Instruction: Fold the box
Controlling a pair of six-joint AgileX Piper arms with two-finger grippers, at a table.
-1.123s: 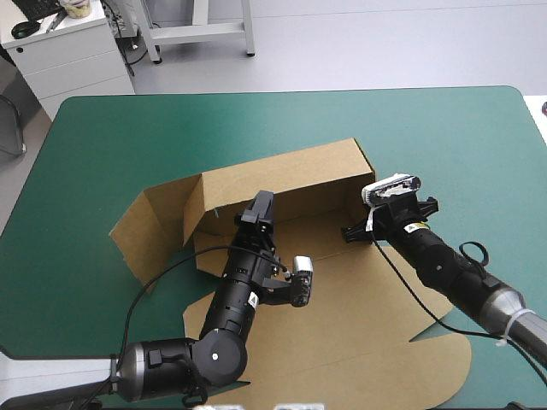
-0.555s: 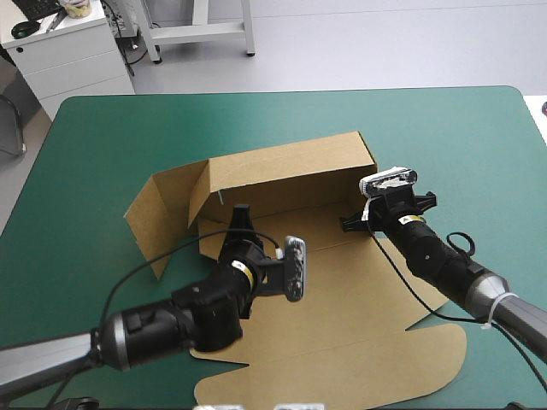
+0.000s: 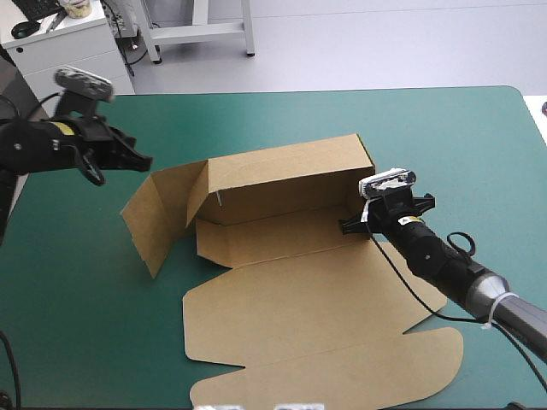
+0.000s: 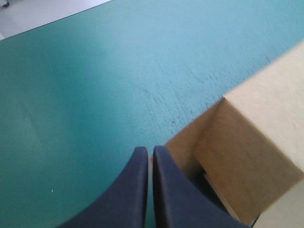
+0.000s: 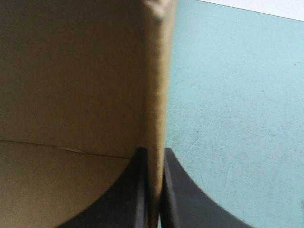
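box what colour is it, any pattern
The box is plain brown, no print; clearest in the high view.

Left arm out at the far left, right arm low and clamped.
The left arm comes in from the left side, stretched almost level. The left gripper points to the right, its two fingers pressed together in one pointed arch with nothing between them. The right arm reaches in from the near right corner, forward and to the left. The right gripper is low, its fingers all but closed on the right end wall of the box.
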